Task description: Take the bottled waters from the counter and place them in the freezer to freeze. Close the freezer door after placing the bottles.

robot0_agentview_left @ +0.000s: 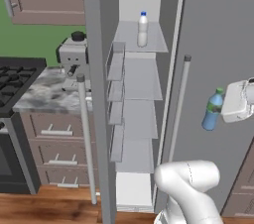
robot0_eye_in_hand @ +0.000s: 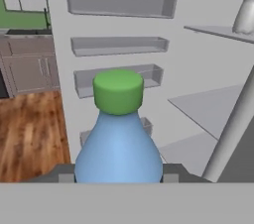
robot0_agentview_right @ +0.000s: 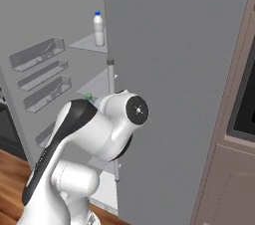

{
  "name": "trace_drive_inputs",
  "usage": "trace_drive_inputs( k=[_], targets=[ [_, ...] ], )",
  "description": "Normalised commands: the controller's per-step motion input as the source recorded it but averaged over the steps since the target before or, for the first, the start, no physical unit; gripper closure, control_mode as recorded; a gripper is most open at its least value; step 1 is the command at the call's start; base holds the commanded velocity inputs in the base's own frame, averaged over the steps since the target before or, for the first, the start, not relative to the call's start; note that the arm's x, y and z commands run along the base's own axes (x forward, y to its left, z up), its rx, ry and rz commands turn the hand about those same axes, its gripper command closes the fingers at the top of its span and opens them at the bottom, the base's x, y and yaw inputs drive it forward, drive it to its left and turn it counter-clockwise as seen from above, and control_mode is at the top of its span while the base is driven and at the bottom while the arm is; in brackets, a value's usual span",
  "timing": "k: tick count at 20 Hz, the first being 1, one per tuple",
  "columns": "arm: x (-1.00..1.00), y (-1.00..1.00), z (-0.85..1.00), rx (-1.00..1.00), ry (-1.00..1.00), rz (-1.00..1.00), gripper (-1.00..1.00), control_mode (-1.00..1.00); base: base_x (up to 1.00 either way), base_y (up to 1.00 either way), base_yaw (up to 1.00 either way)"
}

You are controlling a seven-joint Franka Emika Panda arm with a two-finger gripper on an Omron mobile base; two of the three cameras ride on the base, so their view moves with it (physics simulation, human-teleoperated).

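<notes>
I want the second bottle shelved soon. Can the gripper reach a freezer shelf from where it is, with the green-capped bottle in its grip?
Probably yes. The freezer door stands wide open, and the gripper, shut on the green-capped bottle, faces the shelves with only the right-hand door's handle partly between.

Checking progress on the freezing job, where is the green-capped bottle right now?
The green-capped bottle is held in the hand, in the air in front of the plain right-hand fridge door, right of the open freezer where the blue-capped bottle stands.

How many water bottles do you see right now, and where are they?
2. The blue-capped bottle stands on the freezer's upper shelf. The green-capped bottle is held in the end effector, in front of the right-hand door.
</notes>
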Motion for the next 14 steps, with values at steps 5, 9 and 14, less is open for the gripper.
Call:
trace_drive_inputs(
  k=[5, 9, 14],
  targets=[
    [0.0, 0.38, 0.0, 0.0, 0.0, -0.25, 1.0, -1.0, 0.0, 0.0, 0.0],
    [-0.02, 0.34, 0.05, 0.0, 0.0, -0.41, 1.0, -1.0, 0.0, 0.0, 0.0],
    [-0.25, 0.47, 0.26, 0.0, -0.01, -0.38, 1.0, -1.0, 0.0, 0.0, 0.0]
  ],
)
